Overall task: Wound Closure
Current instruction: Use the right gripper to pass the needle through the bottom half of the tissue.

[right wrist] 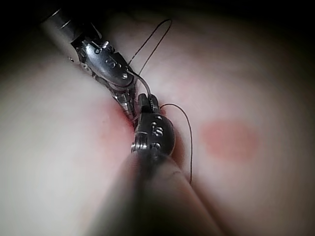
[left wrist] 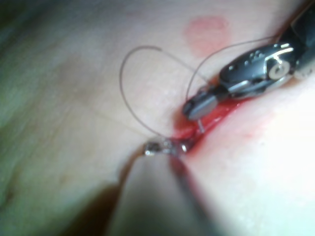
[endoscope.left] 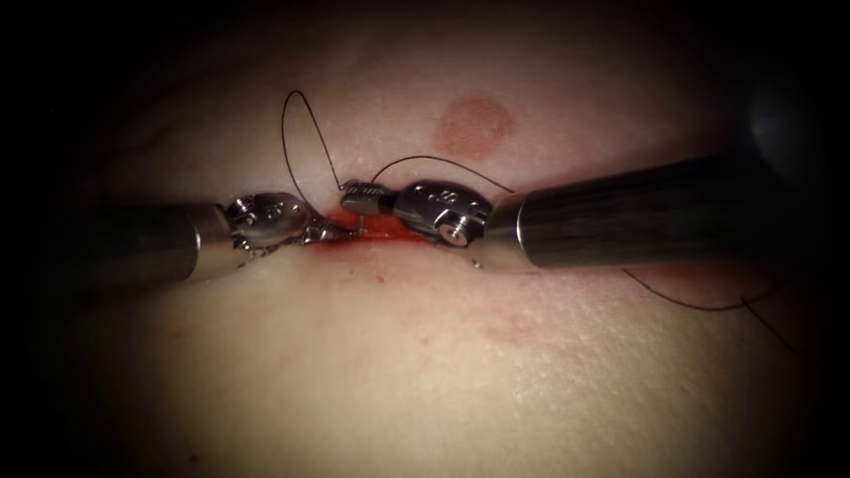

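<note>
Two steel needle drivers meet at the red cut [endoscope.left: 376,228] in the pale pork tissue [endoscope.left: 425,372]. Right tool [endoscope.left: 354,198]: jaws pinched on the thin curved steel needle [left wrist: 201,126], which enters the wound. Left tool [endoscope.left: 329,234]: tip at the cut, jaw state unclear. Fine dark thread [endoscope.left: 305,133] loops behind; best kept clear of both tips.

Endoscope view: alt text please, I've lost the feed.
The right hand, shut, holds the needle, which dips into the cut in the tissue; the left hand sits at the cut's left end, its hold unclear. Thread loops above the cut.
</note>
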You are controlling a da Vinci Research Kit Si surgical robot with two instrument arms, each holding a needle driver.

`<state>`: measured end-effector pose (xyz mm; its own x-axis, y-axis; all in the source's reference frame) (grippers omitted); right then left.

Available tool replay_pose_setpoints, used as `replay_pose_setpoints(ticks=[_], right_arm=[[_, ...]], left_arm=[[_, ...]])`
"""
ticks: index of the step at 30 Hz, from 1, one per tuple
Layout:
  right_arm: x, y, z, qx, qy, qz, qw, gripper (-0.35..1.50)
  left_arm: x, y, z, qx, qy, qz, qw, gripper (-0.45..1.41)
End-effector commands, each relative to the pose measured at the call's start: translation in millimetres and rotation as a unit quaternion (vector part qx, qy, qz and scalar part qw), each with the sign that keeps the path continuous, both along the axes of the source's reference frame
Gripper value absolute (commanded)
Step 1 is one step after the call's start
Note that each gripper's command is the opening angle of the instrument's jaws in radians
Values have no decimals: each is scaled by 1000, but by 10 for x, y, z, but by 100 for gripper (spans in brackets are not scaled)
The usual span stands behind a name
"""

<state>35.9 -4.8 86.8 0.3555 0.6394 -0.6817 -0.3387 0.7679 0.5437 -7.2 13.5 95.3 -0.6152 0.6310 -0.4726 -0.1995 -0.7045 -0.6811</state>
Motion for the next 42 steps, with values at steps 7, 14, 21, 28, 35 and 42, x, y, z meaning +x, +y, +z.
replay_pose_setpoints(ticks=[7, 14, 21, 28, 35, 42], right_arm=[[8, -2, 10, 42, -12, 25, 999, -35], [8, 5, 9, 85, -21, 65, 994, -35], [12, 5, 7, 100, -20, 77, 992, -35], [14, 2, 5, 113, -15, 76, 991, -35], [13, 2, 5, 128, -14, 85, 988, -35], [11, 1, 2, 132, -10, 84, 988, -35]], left_arm=[[-5, -2, 7, -2, 1, 4, 1000, -35], [-4, -3, 0, -10, 11, -6, 1000, -28], [4, -5, -27, -21, 30, -26, 999, -7], [3, -11, -52, -30, 27, -25, 999, -8], [1, -32, -79, -28, 5, -16, 999, -18], [4, -52, -97, -26, -5, -12, 1000, -22]])
